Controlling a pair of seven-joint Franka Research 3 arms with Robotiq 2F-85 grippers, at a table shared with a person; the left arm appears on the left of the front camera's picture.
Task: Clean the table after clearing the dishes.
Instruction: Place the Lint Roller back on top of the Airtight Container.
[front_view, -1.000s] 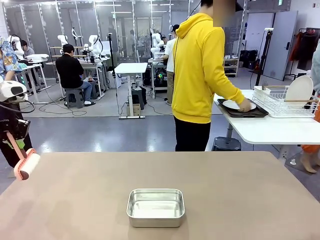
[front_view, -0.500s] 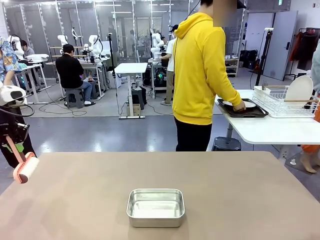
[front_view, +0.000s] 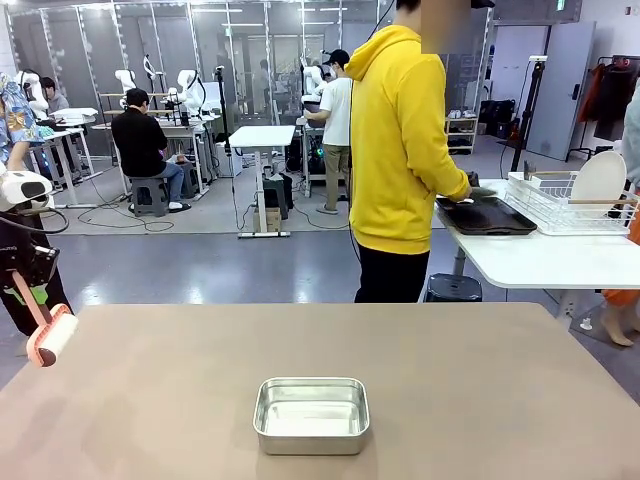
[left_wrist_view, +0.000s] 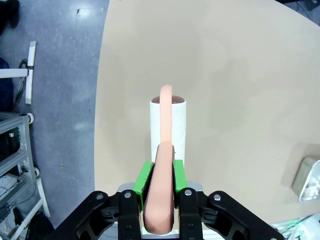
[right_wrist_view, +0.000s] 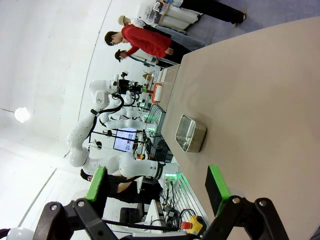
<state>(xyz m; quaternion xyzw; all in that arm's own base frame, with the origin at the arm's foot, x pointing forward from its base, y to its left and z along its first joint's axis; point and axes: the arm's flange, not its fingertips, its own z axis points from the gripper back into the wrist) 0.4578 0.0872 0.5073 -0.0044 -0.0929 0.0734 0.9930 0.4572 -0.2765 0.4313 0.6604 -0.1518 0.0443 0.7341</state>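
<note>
The taupe table (front_view: 480, 400) spreads across the front view. At its left edge my left gripper (front_view: 22, 280) hangs shut on the pink handle of a lint roller (front_view: 52, 337), whose white roll hovers just above the table corner. In the left wrist view the green pads (left_wrist_view: 146, 179) of the left gripper (left_wrist_view: 162, 186) clamp the handle, and the roller (left_wrist_view: 169, 122) points down over the table (left_wrist_view: 230, 75). My right gripper (right_wrist_view: 157, 189) is open, high above the table (right_wrist_view: 260, 95). One dark tray (front_view: 487, 215) of the dishes lies on the white side table, a person's hand at it.
A small steel pan (front_view: 311, 414) sits near the table's front middle, also seen as the pan (right_wrist_view: 190, 133) from the right wrist. A person in a yellow hoodie (front_view: 400, 150) stands beyond the far edge. A wire rack (front_view: 570, 205) holds a white plate (front_view: 598, 180).
The left gripper and roller sank slightly. The person moved a hand across the dark tray, and the white plate that lay on it no longer shows there.
</note>
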